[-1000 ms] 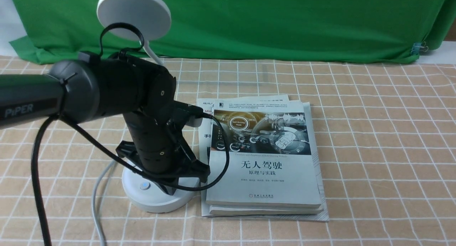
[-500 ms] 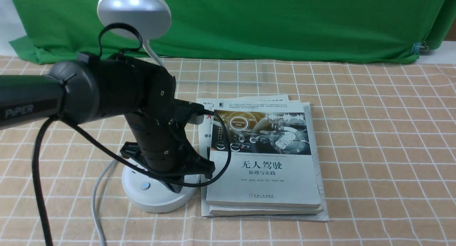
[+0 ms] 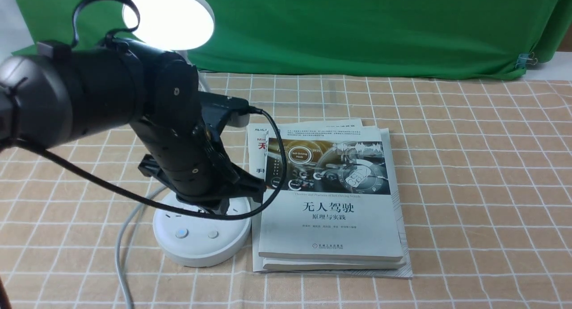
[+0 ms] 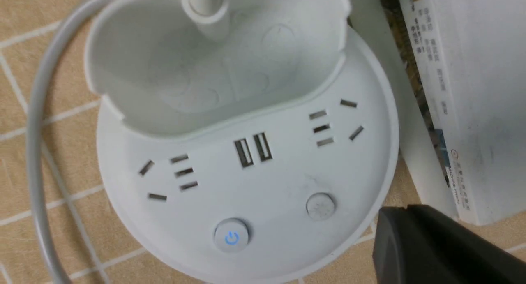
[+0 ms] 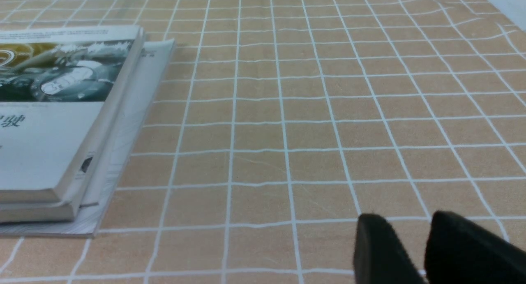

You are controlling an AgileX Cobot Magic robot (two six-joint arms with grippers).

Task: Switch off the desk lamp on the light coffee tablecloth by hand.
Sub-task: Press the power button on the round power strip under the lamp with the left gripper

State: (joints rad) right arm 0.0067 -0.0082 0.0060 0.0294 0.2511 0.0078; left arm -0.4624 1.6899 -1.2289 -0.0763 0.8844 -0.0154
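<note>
Left pincer (image 3: 220, 207), its fingers looking pressed together, is hovering over the far part of the lamp's round base (image 3: 201, 251). The desk lamp (image 3: 170, 20) is glowing brightly, its base standing on the light coffee tablecloth (image 3: 469, 210) just left of the books (image 3: 330, 233), and the switching on has just been done. Right pincer (image 5: 404, 238) is holding its tips slightly apart, away to the right of the base, taking no part.

The likeliest slip is a wrong press: the power-marked button (image 3: 181, 233) and the plain button (image 3: 213, 234) are sitting near each other on the base's near side, and I am not sure which one is governing the light. A tip coming down off centre could be skidding over smooth plastic, nudging the base into the books or pressing too weakly to click. Because the neck is rising behind, the bulky arm could be knocking it while moving. The looping black cable (image 3: 134, 192) is hanging across the base and could be snagging, and the white cord (image 3: 118, 251) is lying just left of it, open to being dragged.
</note>
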